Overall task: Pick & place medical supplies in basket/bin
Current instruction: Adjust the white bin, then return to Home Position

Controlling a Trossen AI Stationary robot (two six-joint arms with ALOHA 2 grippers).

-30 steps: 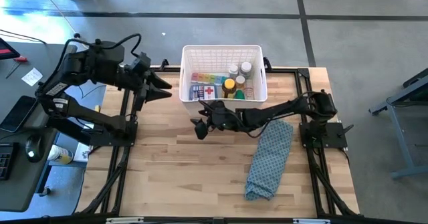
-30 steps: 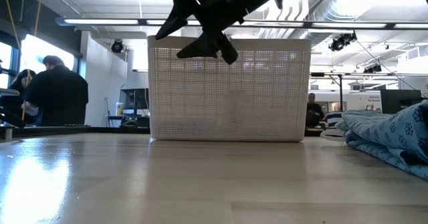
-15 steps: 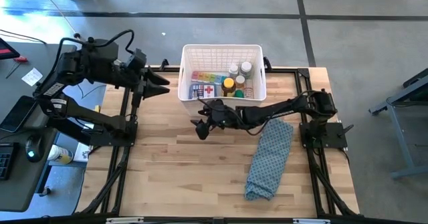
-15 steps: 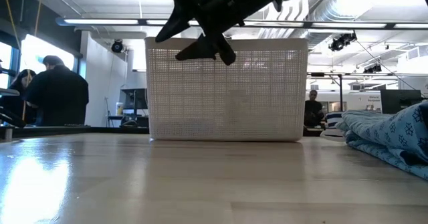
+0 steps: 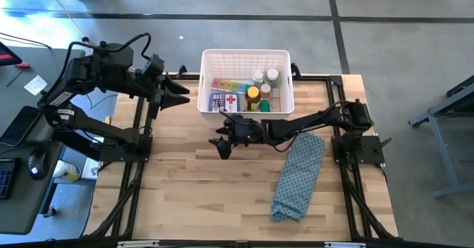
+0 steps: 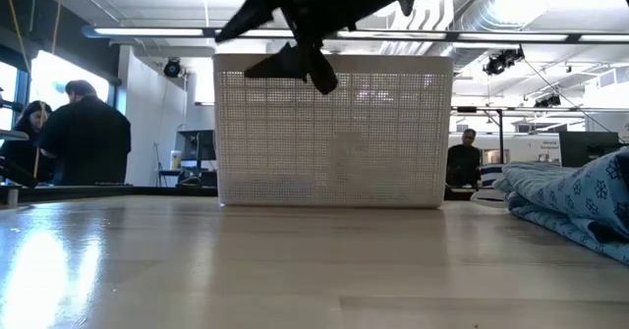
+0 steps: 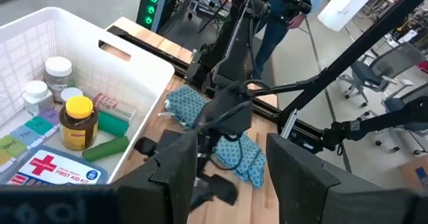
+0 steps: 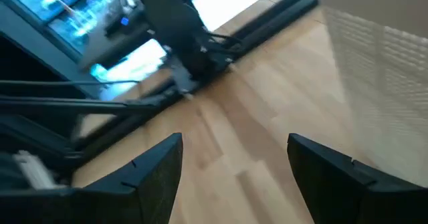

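The white lattice basket [image 5: 244, 53] [image 6: 334, 133] stands at the table's far middle. Inside lie the red-cross pack [image 7: 57, 167], the rainbow pill organiser [image 5: 228, 86], a yellow-capped bottle [image 7: 79, 120], white-capped bottles [image 7: 47, 83], green tubes [image 7: 107, 147] and a pinkish tube [image 7: 107, 103]. My right gripper [image 5: 221, 141] [image 6: 265, 49] hangs open in the air just in front of the basket's near wall, holding nothing. My left gripper [image 5: 181, 96] [image 7: 234, 150] waits open, left of the basket.
A long blue patterned cloth [image 5: 300, 174] [image 6: 570, 201] lies on the table's right half, reaching toward the near edge. Bare wood shows in front of the basket and on the left half. People stand in the room beyond the table.
My right gripper has risen a little and drifted toward the table's left in front of the basket, staying open. My left gripper has stayed almost still.
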